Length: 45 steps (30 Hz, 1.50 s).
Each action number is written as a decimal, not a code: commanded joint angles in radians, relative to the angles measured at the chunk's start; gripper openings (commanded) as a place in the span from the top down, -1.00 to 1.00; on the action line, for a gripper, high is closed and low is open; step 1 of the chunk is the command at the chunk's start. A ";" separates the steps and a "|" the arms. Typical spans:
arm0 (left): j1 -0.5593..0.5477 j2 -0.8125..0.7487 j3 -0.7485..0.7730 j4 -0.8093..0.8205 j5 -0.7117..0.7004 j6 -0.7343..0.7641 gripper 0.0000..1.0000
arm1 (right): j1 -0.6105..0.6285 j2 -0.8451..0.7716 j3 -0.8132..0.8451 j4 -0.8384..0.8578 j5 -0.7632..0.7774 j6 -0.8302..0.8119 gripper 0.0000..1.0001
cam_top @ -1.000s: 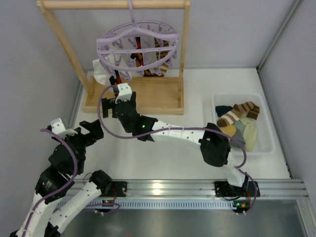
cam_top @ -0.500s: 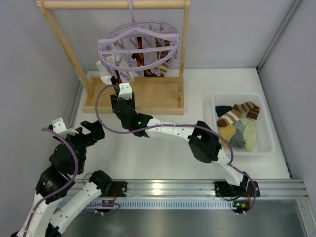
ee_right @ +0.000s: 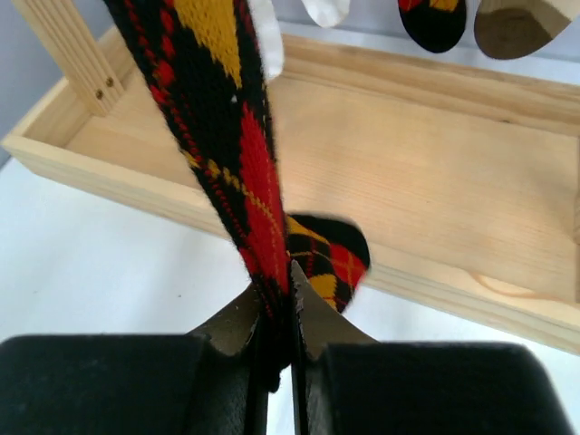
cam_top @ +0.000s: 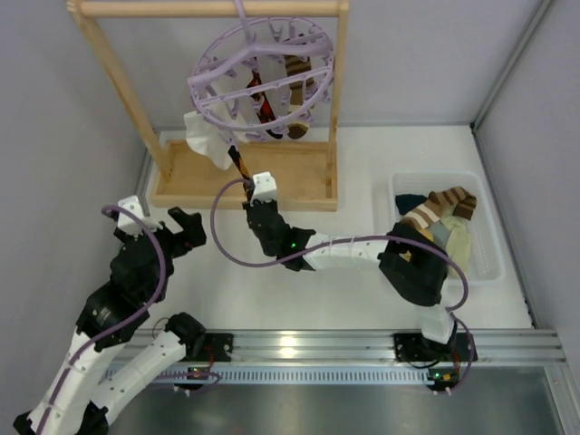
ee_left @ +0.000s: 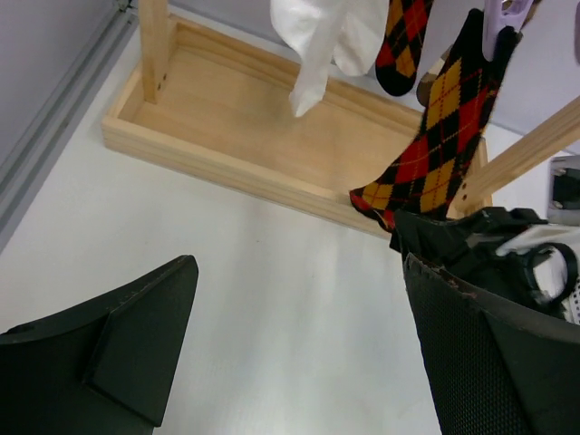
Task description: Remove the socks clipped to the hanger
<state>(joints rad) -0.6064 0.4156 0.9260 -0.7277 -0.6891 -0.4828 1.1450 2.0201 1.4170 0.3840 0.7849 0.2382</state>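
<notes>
The lilac hanger (cam_top: 263, 77) hangs from the wooden rack's top bar and is tipped steeply toward the near side. My right gripper (ee_right: 288, 290) is shut on the lower end of a black argyle sock (ee_right: 227, 136), which runs taut from the gripper (cam_top: 246, 174) up to a clip. Its folded toe (ee_right: 331, 258) sticks out behind the fingers. A white sock (cam_top: 207, 136), a second argyle sock (ee_left: 403, 45) and a brown striped sock (cam_top: 294, 77) are still clipped on. My left gripper (ee_left: 297, 272) is open over the table, left of the right arm, holding nothing.
The wooden rack (cam_top: 118, 82) stands at the back left, with its base tray (cam_top: 299, 181) just beyond my right gripper. A clear bin (cam_top: 480, 276) holding several loose socks sits at the right. Grey walls close in the left, back and right sides.
My right gripper has shut on the argyle sock and drawn back toward the near side, pulling it taut. The hanger has tipped up toward me. My left arm has shifted slightly right.
</notes>
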 commanded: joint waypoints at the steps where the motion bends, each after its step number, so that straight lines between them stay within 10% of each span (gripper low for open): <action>1: 0.005 0.098 0.089 0.022 0.071 -0.028 -0.98 | 0.004 -0.175 -0.093 0.130 -0.030 -0.028 0.90; 16: 0.000 0.647 0.628 0.017 0.255 -0.073 -0.98 | 0.030 -0.445 -0.352 0.110 -0.128 -0.002 1.00; 45: -0.087 0.867 0.784 0.027 0.301 -0.048 -0.69 | 0.090 -0.411 -0.314 0.092 -0.133 0.035 1.00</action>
<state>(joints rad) -0.6891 1.2556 1.6741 -0.7254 -0.3706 -0.5434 1.2091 1.6165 1.0611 0.4480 0.6525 0.2588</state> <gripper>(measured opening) 0.857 0.022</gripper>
